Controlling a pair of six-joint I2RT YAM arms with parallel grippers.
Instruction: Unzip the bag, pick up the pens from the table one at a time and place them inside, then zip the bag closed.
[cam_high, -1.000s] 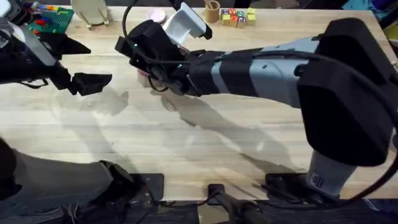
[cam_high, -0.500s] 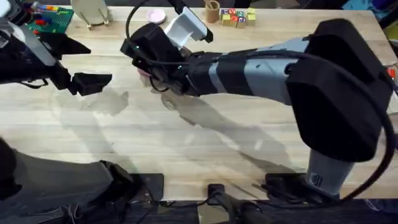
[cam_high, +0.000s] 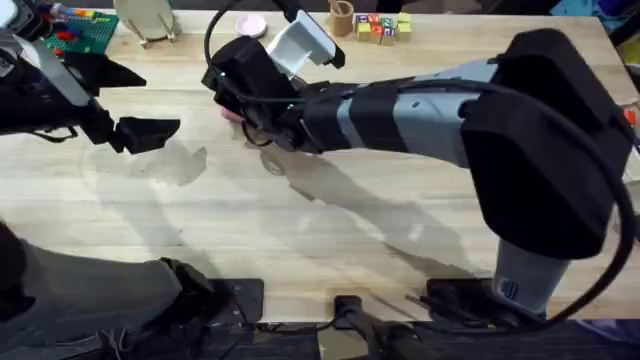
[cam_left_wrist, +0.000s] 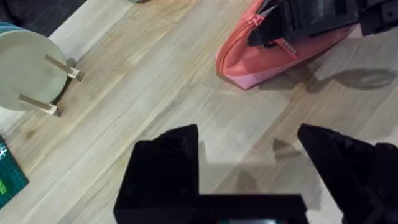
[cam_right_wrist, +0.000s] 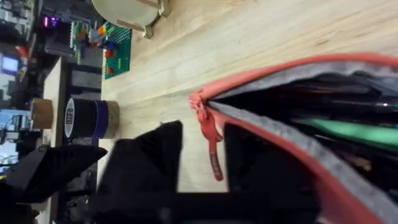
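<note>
The coral-pink bag (cam_right_wrist: 298, 67) lies on the table (cam_high: 330, 240) with its zipper open. Inside it I see a light-green pen (cam_right_wrist: 354, 132) and a black pen (cam_right_wrist: 348, 102) against the grey lining. My right gripper (cam_right_wrist: 203, 158) is open, and its fingers straddle the zipper pull and red cord (cam_right_wrist: 214, 155) at the bag's end. From overhead the right gripper (cam_high: 250, 128) covers most of the bag (cam_high: 232, 113). My left gripper (cam_left_wrist: 247, 134) hangs open and empty above bare wood, short of the bag (cam_left_wrist: 261, 59) and to its left (cam_high: 160, 130).
A round plate on a wooden stand (cam_high: 145, 18) and a green baseplate with bricks (cam_high: 85, 30) sit at the far left. A white object (cam_high: 297, 42), a wooden cup (cam_high: 343, 17) and letter blocks (cam_high: 382, 27) line the far edge.
The right arm has barely moved over the bag. The left arm has stayed still.
</note>
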